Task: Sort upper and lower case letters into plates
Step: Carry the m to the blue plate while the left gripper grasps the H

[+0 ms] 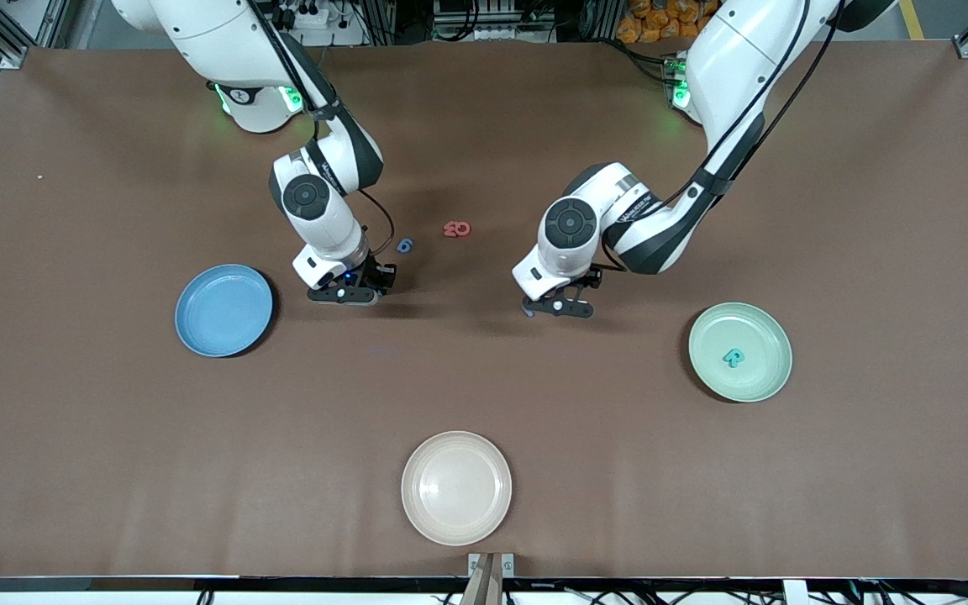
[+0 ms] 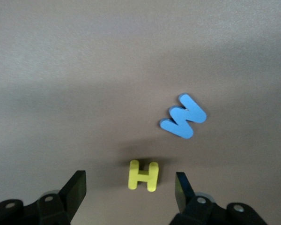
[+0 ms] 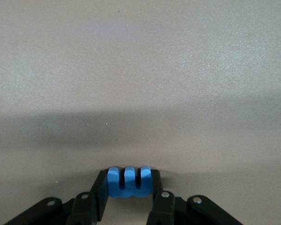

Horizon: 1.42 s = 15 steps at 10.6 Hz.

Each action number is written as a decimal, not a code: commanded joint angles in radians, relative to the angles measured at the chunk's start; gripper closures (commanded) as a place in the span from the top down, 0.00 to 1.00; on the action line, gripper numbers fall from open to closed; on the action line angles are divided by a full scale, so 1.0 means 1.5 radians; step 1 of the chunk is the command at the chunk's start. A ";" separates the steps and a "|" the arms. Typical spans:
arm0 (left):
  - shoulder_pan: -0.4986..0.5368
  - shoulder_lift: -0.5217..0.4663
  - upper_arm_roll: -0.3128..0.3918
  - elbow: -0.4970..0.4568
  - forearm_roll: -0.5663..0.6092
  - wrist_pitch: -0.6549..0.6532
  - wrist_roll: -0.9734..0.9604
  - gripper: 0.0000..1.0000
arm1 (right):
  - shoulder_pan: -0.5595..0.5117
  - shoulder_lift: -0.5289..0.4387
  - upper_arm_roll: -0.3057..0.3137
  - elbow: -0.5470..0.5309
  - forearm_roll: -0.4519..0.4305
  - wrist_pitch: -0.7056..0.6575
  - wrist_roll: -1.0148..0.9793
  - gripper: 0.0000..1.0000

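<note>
My right gripper (image 3: 129, 187) is shut on a blue lowercase m (image 3: 129, 182), low at the table beside the blue plate (image 1: 223, 309). The left gripper (image 2: 131, 192) stands open near the table's middle, one finger on each side of a yellow H (image 2: 144, 176) that lies flat, touching neither. A blue M (image 2: 183, 117) lies just past the H. A teal R (image 1: 733, 358) rests in the pale green plate (image 1: 757, 332). A blue g (image 1: 404, 245) and two red letters (image 1: 456, 228) lie between the arms, farther from the front camera.
A cream-white plate (image 1: 456, 487) sits near the table's front edge, in the middle. The brown table cover (image 1: 114, 437) stretches wide around all three plates.
</note>
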 commanded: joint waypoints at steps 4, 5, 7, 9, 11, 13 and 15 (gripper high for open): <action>-0.003 0.011 0.000 -0.024 0.034 0.032 -0.031 0.72 | -0.006 0.003 -0.035 0.091 -0.078 -0.198 -0.007 0.16; -0.003 0.011 0.000 -0.024 0.035 0.031 -0.032 0.71 | -0.020 0.006 -0.040 0.125 -0.089 -0.262 -0.036 0.12; -0.004 0.018 0.000 -0.022 0.035 0.032 -0.040 0.68 | -0.063 0.010 -0.039 0.164 -0.089 -0.334 -0.118 0.10; -0.005 0.019 0.000 -0.022 0.038 0.032 -0.044 0.63 | -0.096 0.004 -0.039 0.163 -0.089 -0.345 -0.189 0.07; -0.004 0.022 0.000 -0.020 0.038 0.031 -0.044 0.45 | -0.133 0.001 -0.039 0.162 -0.089 -0.366 -0.301 0.01; -0.003 0.017 0.000 -0.018 0.038 0.030 -0.043 0.12 | -0.151 -0.007 -0.045 0.151 -0.102 -0.382 -0.373 0.00; 0.009 0.002 0.000 -0.017 0.038 0.022 -0.043 0.00 | -0.197 -0.007 -0.048 0.147 -0.107 -0.380 -0.469 0.00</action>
